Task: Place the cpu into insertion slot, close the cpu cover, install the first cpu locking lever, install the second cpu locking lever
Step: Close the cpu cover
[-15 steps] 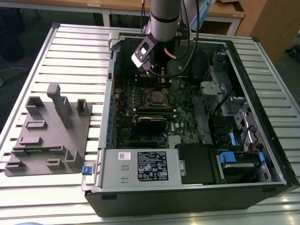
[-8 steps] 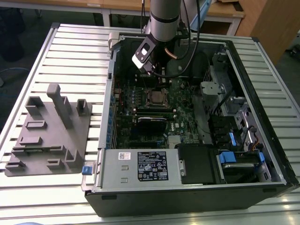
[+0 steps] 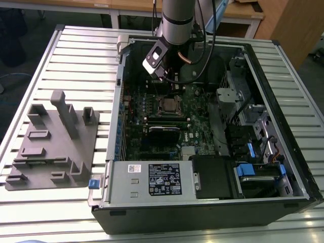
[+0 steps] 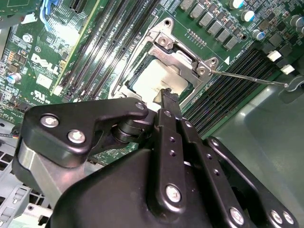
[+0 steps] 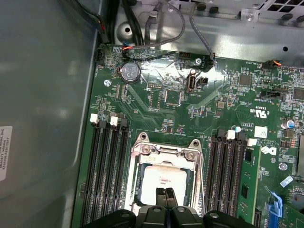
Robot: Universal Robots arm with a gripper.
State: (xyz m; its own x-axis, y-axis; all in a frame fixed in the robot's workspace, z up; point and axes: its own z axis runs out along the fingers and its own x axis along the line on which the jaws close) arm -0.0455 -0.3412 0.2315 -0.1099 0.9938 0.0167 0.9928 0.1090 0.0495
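Observation:
The cpu [image 5: 164, 179] lies flat in the insertion slot [image 3: 167, 105] on the green board; it shows pale and silvery in both wrist views [image 4: 159, 80]. The silvery cpu cover [image 5: 164, 153] lies down around it, its frame bordering the chip [image 4: 179, 53]. A thin wire locking lever [image 4: 247, 78] sticks out sideways from the socket over the memory slots. My gripper [image 5: 165, 195] hovers just over the chip's edge, its two black fingers [image 4: 168, 97] pressed together with nothing between them. In the exterior view my arm [image 3: 174, 20] reaches down into the open computer case above the socket.
Long black memory slots [image 5: 107, 175] flank the socket on both sides. Cables [image 5: 161, 28] hang along the case's metal wall. A power supply [image 3: 152, 179] and drive bays [image 3: 253, 152] fill the case's near side. A grey fixture [image 3: 53, 142] rests on the slatted table.

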